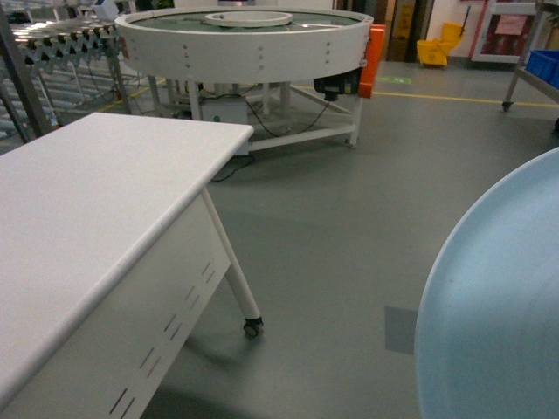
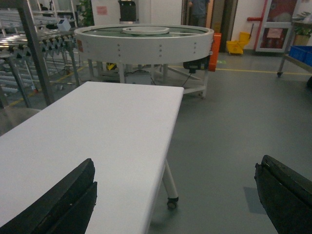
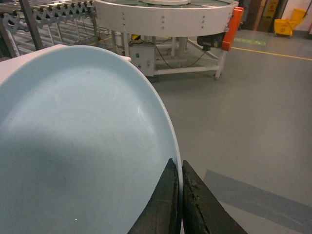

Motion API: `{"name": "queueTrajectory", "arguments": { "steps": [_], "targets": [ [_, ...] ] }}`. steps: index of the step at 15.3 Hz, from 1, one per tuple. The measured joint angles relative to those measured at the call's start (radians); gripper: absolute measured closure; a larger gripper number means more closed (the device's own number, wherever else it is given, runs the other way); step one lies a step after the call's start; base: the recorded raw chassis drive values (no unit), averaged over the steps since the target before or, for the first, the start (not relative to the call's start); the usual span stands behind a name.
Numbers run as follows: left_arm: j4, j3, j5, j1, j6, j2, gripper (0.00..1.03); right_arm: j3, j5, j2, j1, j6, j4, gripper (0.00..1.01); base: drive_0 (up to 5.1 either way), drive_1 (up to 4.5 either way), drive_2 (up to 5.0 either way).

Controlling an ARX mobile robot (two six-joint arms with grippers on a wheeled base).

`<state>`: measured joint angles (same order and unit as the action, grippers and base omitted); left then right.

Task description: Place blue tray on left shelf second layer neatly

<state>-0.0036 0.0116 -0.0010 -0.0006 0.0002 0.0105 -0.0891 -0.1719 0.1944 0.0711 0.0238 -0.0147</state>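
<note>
The pale blue tray (image 3: 83, 146) fills the left of the right wrist view, held up in the air. My right gripper (image 3: 179, 168) is shut on its right rim, one finger on each side of the thin edge. From the head camera the blue tray (image 1: 498, 305) bulks large at the bottom right and hides the right gripper. Over the white table my left gripper (image 2: 176, 163) stands wide open with nothing between its dark fingers (image 2: 73, 195). The steel roller shelf (image 1: 61, 44) stands at the far left behind the table, also visible as the shelf (image 2: 29, 44); which level is the second I cannot tell.
A long white table (image 1: 96, 201) on castors takes up the left foreground. Behind it stands a big round white conveyor table (image 1: 244, 39) with an orange box at its right. Grey floor stretches to the right, with a yellow mop bucket (image 1: 437, 44) and blue crates (image 1: 546, 65) far back.
</note>
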Motion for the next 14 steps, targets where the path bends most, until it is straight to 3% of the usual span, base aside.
{"name": "queueTrajectory", "arguments": {
  "steps": [7, 14],
  "targets": [
    [-0.001, 0.0, 0.0, 0.0, 0.0, 0.0, 0.05, 0.0, 0.0, 0.0, 0.0, 0.0, -0.001, 0.99, -1.6, -1.61, -1.6],
    [0.0, 0.0, 0.0, 0.0, 0.0, 0.0, 0.05, 0.0, 0.0, 0.0, 0.0, 0.0, 0.001, 0.99, -1.7, 2.54, -5.9]
  ]
}}
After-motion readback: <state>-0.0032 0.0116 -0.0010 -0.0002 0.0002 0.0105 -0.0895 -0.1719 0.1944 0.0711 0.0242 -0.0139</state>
